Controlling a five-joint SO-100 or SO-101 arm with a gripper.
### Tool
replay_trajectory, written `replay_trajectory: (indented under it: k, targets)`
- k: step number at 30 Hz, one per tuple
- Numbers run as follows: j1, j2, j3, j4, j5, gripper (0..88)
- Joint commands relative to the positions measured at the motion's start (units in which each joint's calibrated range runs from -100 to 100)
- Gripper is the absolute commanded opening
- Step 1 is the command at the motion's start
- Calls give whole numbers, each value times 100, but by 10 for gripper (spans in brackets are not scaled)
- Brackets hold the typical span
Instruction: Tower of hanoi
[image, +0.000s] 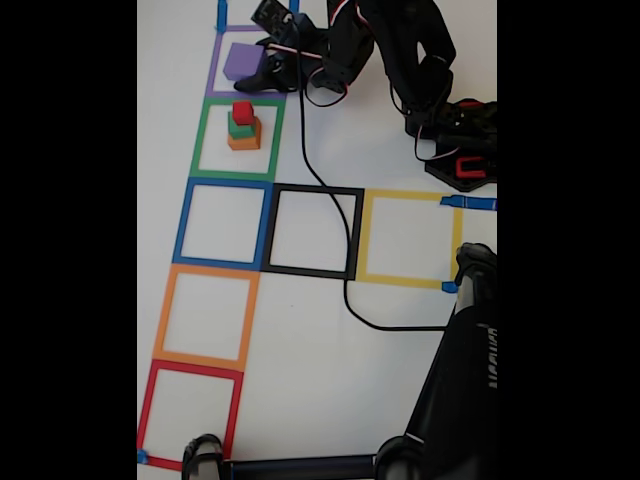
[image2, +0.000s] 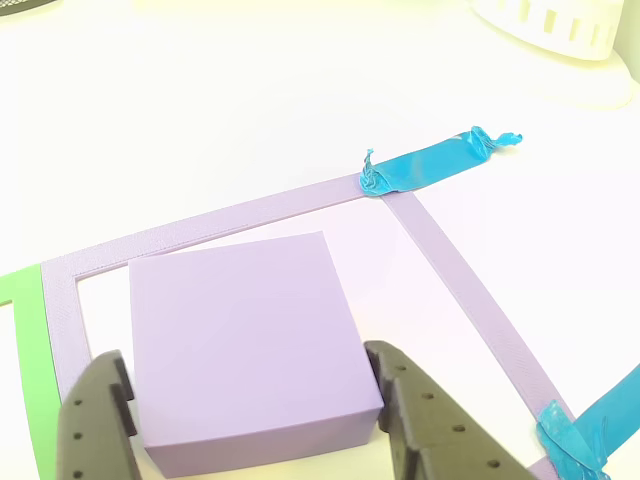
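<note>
Our black arm (image: 400, 60) reaches across toward the left of the fixed view, gripper (image2: 250, 420) lowered, its two fingers (image2: 95, 420) on either side of the purple cube.

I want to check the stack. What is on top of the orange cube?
On the orange cube sits the green cube, with the red cube on that. The orange top face is mostly covered.
</note>
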Motion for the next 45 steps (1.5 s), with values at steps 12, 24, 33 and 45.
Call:
replay_trajectory:
  k: [12, 24, 33, 45]
  targets:
    - [-204, -540, -87, 152, 36, 124]
    - [-616, -2712, -914, 3180, 36, 101]
    - [-606, -4125, -3278, 7714, 36, 98]
    - [-1316, -4367, -7759, 12743, 36, 90]
